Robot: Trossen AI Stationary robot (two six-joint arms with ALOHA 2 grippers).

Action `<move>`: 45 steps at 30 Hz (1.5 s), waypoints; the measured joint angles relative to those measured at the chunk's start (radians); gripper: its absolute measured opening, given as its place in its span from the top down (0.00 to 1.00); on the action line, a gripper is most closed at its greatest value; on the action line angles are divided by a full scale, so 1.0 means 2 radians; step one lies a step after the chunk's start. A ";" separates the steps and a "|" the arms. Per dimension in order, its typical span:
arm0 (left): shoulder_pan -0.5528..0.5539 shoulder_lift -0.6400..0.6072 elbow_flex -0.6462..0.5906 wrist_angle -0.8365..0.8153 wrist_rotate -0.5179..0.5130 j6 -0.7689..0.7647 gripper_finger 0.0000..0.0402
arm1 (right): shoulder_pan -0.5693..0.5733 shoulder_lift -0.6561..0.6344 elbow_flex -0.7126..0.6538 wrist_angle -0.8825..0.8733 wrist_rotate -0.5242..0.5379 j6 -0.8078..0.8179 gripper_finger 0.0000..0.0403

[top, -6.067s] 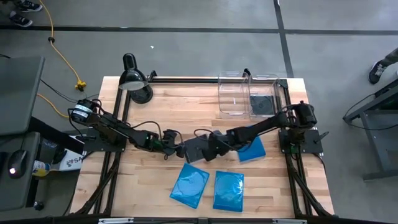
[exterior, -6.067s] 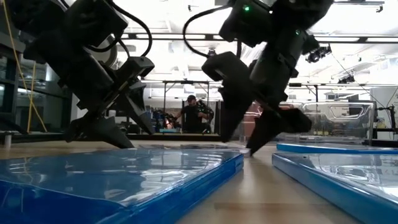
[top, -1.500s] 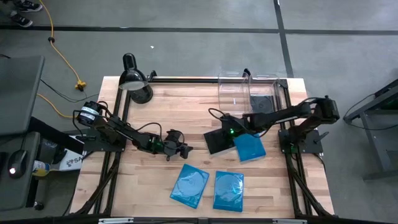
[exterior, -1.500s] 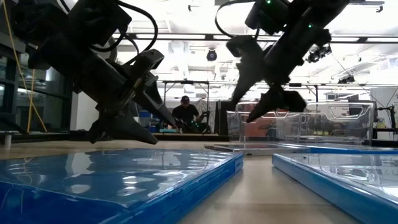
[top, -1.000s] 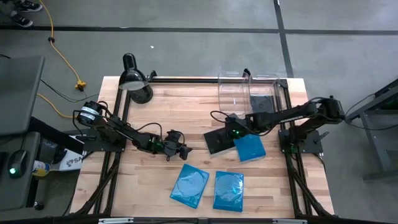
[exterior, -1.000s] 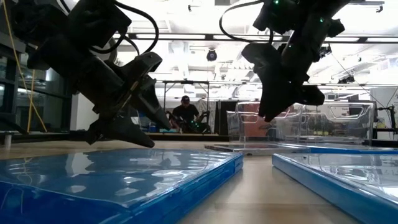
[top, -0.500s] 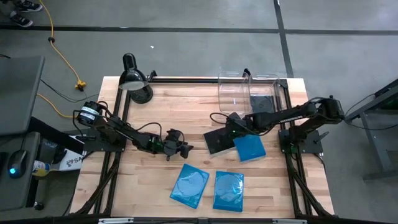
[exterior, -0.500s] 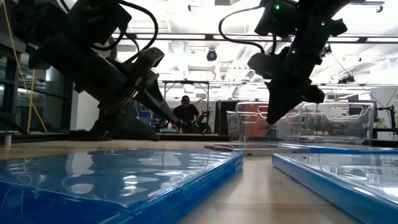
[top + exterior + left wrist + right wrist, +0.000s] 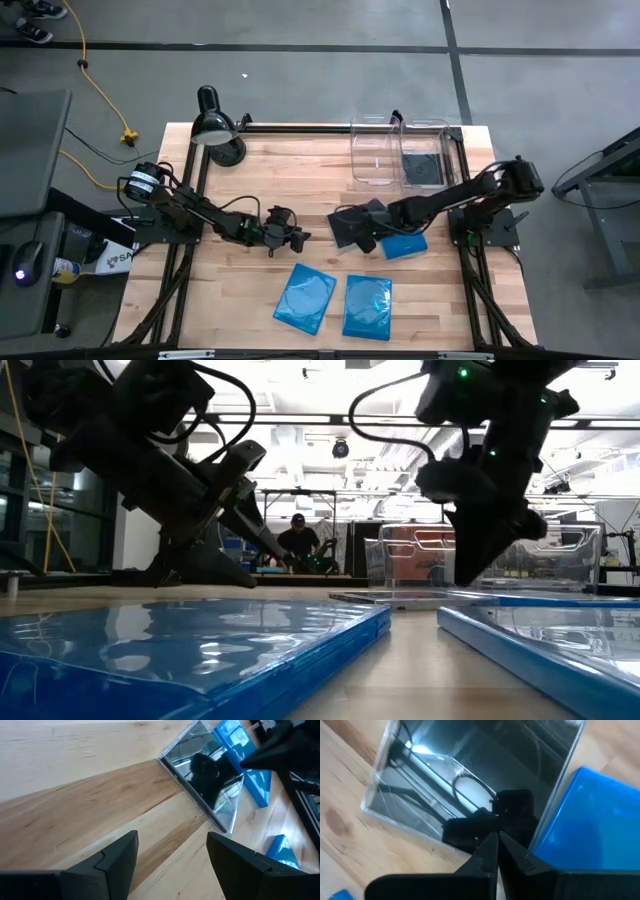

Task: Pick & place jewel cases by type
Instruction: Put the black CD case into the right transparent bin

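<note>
Step in hand, as judged: the right gripper (image 9: 368, 233) is working the glossy black jewel case (image 9: 343, 228) lying flat near the table's middle, prob. to nudge or get under its edge before a pickup. Its two fingers are pressed together with nothing between them; in the right wrist view the closed tips (image 9: 495, 851) sit over the black case, at or just above the edge next to a blue case (image 9: 592, 825). Whether they touch it can't be told.

Next move likely calls for spreading the fingers and getting a pinch on the thin edge, then carrying the black case to the clear bin (image 9: 424, 156) beyond the gripper, toward the table's far side, where another black case (image 9: 420, 170) already lies. A 2nd clear bin (image 9: 374, 152) stands just beside that one & looks empty.

Rel. to the right gripper: black case directly under the fingertips, stretching away toward the left arm; blue case touching or just beside the black one, on the arm's own side. Two more blue cases (image 9: 306, 297) (image 9: 366, 306) lie toward the table's near edge, apart from the gripper.

Left gripper (image 9: 293, 238) waits low over bare wood, fingers (image 9: 115, 857) spread, holding nothing; black case lies ahead of it, apart.
</note>
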 joint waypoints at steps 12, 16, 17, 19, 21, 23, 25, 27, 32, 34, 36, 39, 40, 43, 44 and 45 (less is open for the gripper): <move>0.000 0.000 0.000 -0.017 0.000 0.000 0.41 | 0.022 0.033 0.001 0.055 -0.022 0.033 1.00; 0.000 0.000 0.000 -0.054 0.001 -0.003 0.41 | 0.023 0.034 0.000 0.083 -0.024 0.043 1.00; 0.000 0.000 0.001 -0.060 0.002 -0.006 0.41 | 0.023 0.034 0.000 0.086 -0.025 0.045 1.00; 0.000 -0.001 0.001 -0.071 0.004 -0.023 0.41 | 0.023 0.036 -0.001 0.097 -0.026 0.046 1.00; 0.000 -0.002 0.002 -0.075 0.005 -0.043 0.41 | 0.023 0.042 -0.001 0.109 -0.031 0.046 1.00; 0.000 -0.002 0.002 -0.075 0.008 -0.074 0.41 | 0.023 0.053 -0.001 0.130 -0.035 0.048 1.00; 0.000 -0.002 0.002 -0.075 0.010 -0.108 0.41 | 0.024 0.067 0.001 0.154 -0.039 0.056 1.00; 0.000 -0.002 0.002 -0.075 0.010 -0.129 0.41 | 0.027 0.080 0.001 0.179 -0.041 0.060 1.00; 0.012 -0.002 0.001 -0.074 0.045 -0.148 0.41 | 0.032 0.102 0.002 0.224 -0.043 0.077 1.00; 0.022 -0.002 0.001 -0.073 0.070 -0.144 0.41 | 0.032 0.103 0.002 0.225 -0.043 0.078 1.00; 0.034 -0.002 0.001 -0.071 0.100 -0.134 0.41 | 0.032 0.103 0.002 0.225 -0.042 0.078 1.00; 0.056 -0.001 0.000 -0.058 0.153 -0.111 0.41 | 0.032 0.104 0.002 0.224 -0.043 0.078 1.00; 0.062 -0.001 0.000 -0.055 0.167 -0.106 0.41 | 0.032 0.104 0.002 0.223 -0.043 0.078 1.00; 0.076 -0.001 0.001 -0.055 0.193 -0.103 0.41 | 0.032 0.104 0.002 0.222 -0.043 0.077 1.00; 0.079 -0.001 0.001 -0.055 0.199 -0.103 0.41 | 0.032 0.104 0.002 0.222 -0.043 0.077 1.00; 0.082 0.000 0.001 -0.055 0.202 -0.103 0.41 | 0.032 0.104 0.001 0.222 -0.043 0.077 1.00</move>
